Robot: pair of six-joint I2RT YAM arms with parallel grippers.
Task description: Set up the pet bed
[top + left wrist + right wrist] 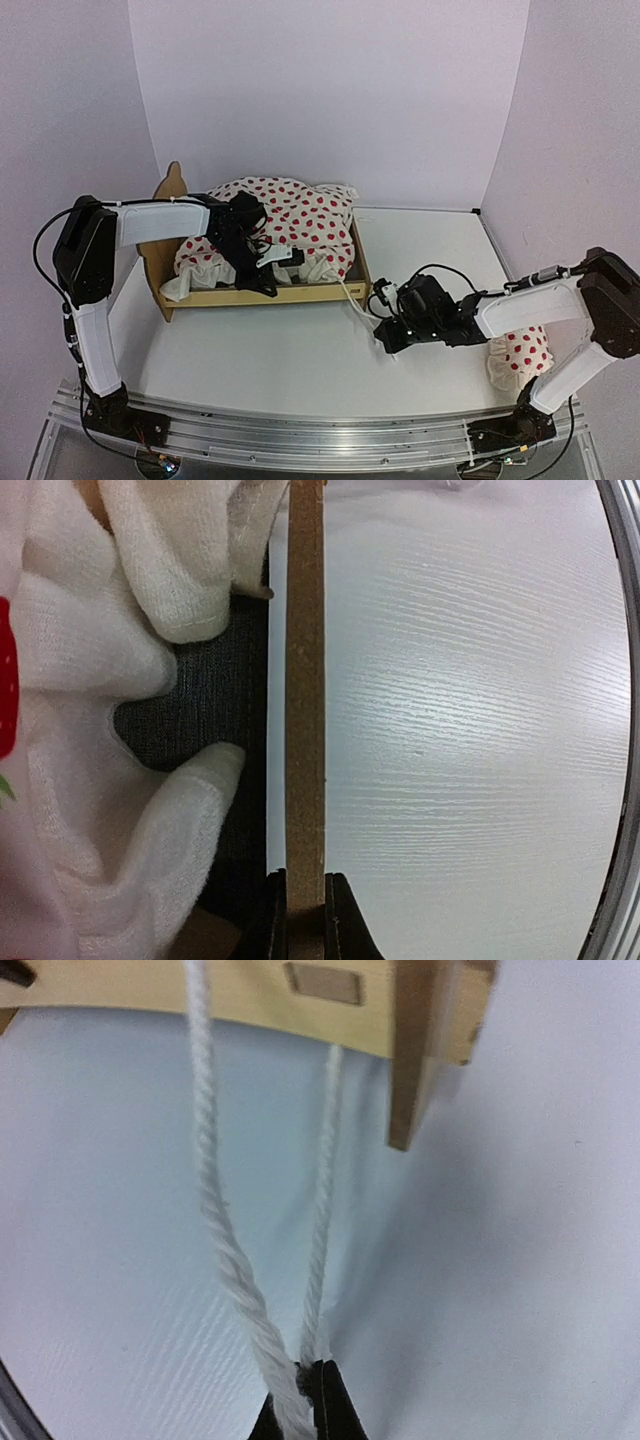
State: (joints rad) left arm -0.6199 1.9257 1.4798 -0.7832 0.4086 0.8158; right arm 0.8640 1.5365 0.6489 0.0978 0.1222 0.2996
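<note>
Plywood pet bed in left claw, rope in right claw.

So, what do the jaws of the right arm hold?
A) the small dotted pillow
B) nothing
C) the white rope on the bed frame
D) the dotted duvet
C: in the right wrist view, the right gripper has its jaws shut on the white rope that runs to the pet bed.
</note>
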